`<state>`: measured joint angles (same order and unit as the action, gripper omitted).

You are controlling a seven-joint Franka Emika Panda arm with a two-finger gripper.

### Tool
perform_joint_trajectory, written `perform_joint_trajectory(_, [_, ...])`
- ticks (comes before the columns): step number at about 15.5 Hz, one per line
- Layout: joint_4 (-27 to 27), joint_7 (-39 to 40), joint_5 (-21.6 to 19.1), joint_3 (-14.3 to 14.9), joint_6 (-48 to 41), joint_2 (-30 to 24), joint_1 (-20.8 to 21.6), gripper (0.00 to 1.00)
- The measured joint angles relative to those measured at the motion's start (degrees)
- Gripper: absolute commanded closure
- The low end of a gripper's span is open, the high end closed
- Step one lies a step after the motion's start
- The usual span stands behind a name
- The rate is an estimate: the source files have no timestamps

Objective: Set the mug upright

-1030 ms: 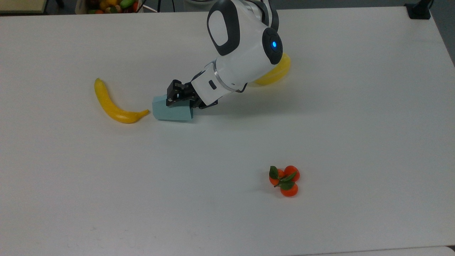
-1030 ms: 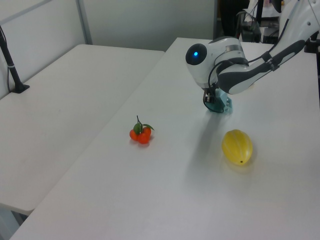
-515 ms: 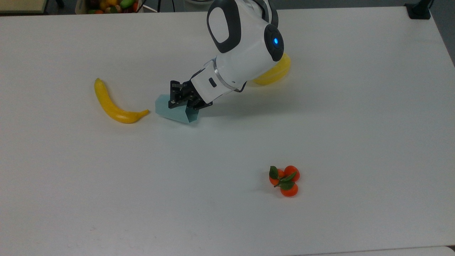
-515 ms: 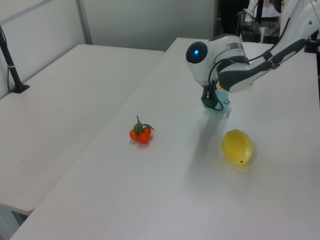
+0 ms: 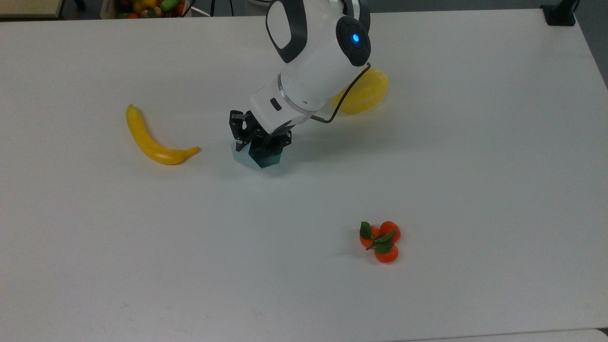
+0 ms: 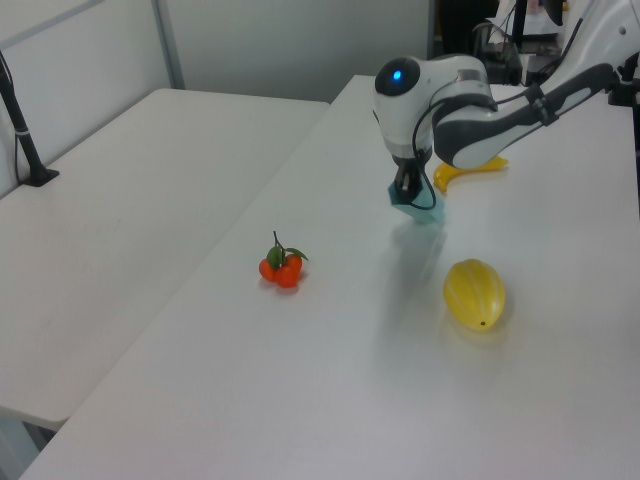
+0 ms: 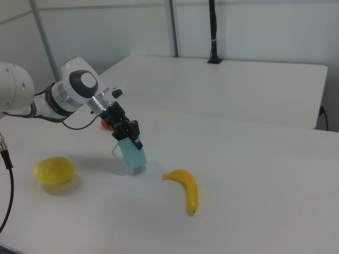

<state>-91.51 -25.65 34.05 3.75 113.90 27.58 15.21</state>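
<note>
The fingers (image 7: 130,138) pinched the mug's (image 7: 132,155) rim — it stood tilted, its base on the desk (image 5: 475,166), just right of the banana (image 5: 151,140) in the top view, the yellow melon (image 5: 363,97) beyond the arm.

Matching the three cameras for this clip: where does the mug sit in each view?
Top view: the mug is left of centre, under the gripper, right of the banana.
Left view: upper right of centre, in front of the banana.
Right view: left of centre, tilted, left of the banana.
Shared landmark: the banana.
</note>
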Motion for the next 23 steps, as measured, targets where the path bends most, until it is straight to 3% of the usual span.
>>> perform_joint_trajectory(2, [0.0, 0.0, -3.3, 0.2, 5.0, -0.1, -1.0, 0.93])
perform_joint_trajectory(4, [-0.2, -0.1, -6.2, 0.8, 9.6, -0.1, -1.7, 0.77])
perform_joint_trajectory(7, [-0.3, -0.1, -10.4, 1.3, 13.1, -0.1, -2.6, 0.24])
perform_joint_trajectory(8, [-0.3, -0.1, -11.5, 1.4, 13.4, -0.1, -2.9, 0.10])
perform_joint_trajectory(9, [-0.2, -0.2, -12.3, 1.7, 13.5, -0.2, -3.1, 0.03])
perform_joint_trajectory(13, [-0.1, 0.0, -16.7, 2.6, 13.5, -1.6, -4.0, 0.01])
perform_joint_trajectory(17, [-0.1, 5.0, -21.5, 3.0, 9.2, -4.5, -5.6, 0.00])
perform_joint_trajectory(23, [1.0, 15.7, -37.0, 6.2, -1.7, -10.5, -9.0, 0.00])
